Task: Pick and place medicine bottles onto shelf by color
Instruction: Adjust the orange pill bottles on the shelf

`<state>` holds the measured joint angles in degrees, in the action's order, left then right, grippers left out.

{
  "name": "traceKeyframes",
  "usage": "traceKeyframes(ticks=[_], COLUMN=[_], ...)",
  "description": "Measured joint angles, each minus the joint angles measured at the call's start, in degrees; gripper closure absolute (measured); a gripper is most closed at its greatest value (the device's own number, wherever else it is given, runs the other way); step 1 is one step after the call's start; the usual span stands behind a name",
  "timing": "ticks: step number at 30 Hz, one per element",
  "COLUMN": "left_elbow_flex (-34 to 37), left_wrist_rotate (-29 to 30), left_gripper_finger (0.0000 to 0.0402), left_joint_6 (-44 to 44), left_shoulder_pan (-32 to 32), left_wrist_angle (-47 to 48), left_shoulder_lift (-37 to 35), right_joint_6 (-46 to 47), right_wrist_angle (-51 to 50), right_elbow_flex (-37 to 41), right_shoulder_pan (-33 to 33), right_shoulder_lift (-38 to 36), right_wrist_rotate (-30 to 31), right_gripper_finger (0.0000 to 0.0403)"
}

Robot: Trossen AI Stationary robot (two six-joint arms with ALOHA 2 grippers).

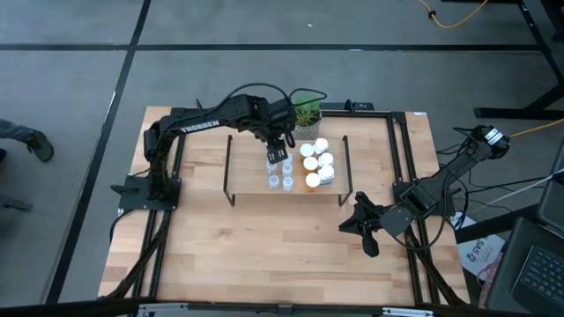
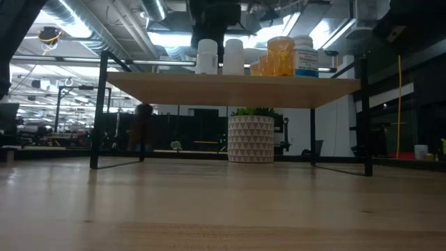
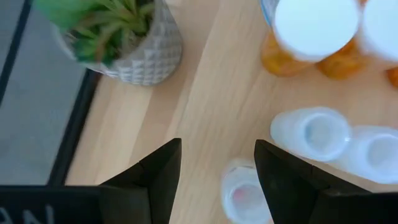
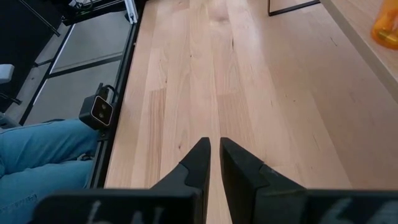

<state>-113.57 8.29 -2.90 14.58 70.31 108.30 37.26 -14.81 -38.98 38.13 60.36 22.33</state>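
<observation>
Looking down, you see the left gripper (image 1: 278,158) over the shelf (image 1: 247,180), its fingers apart and holding nothing, a pale clear bottle (image 3: 239,193) just below them. Beside it stand more clear bottles (image 1: 280,181); white-capped orange bottles (image 1: 315,163) cluster toward the shelf's right edge. No bottles remain on the table (image 1: 264,255), so sorting looks nearly done. The right gripper (image 4: 214,155) waits near the table's right edge, fingers almost together and empty. Exact bottle counts are hard to make out.
</observation>
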Motion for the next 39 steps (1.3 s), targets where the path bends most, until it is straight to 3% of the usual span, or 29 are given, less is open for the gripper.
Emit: traceKeyframes(ticks=[12, 19, 26, 30, 33, 36, 39], left_elbow_flex=[-18.05, -17.9, -10.18, -3.44, 4.54, 14.92, 27.94], left_wrist_rotate=[0.57, -2.25, -0.17, 6.65, 14.09, 13.61, 13.54], left_gripper_finger=[0.0205, 0.0205, 0.0205, 0.0205, 0.0205, 0.0205, 0.0205], left_joint_6=[-2.99, -4.18, -5.62, -14.0, -22.49, -28.76, -31.26], left_shoulder_pan=[-5.58, -12.26, -20.04, -24.41, -27.6, -31.1, -35.22], left_wrist_angle=[17.37, 19.59, 19.48, 19.81, 19.49, 16.46, 6.34], left_shoulder_lift=[-0.1, -4.66, -17.09, -24.81, -30.52, -37.28, -43.53], right_joint_6=[0.28, 1.26, -0.45, -4.7, -6.32, -6.49, -7.75], right_wrist_angle=[0.09, 0.05, 1.8, 4.9, 5.47, 5.64, 5.66], right_elbow_flex=[0.0, 0.0, 0.0, -0.01, -0.04, -0.04, -0.03], right_shoulder_pan=[-0.02, -0.01, -0.02, -0.02, 0.0, 0.0, 0.0], right_shoulder_lift=[0.0, 0.0, -1.45, -3.06, -3.81, -4.14, -4.11], right_wrist_rotate=[0.02, 0.04, -0.12, -1.45, -1.44, -1.42, -1.44], right_gripper_finger=[0.0363, 0.0363, 0.0364, 0.0364, 0.0364, 0.0364, 0.0364])
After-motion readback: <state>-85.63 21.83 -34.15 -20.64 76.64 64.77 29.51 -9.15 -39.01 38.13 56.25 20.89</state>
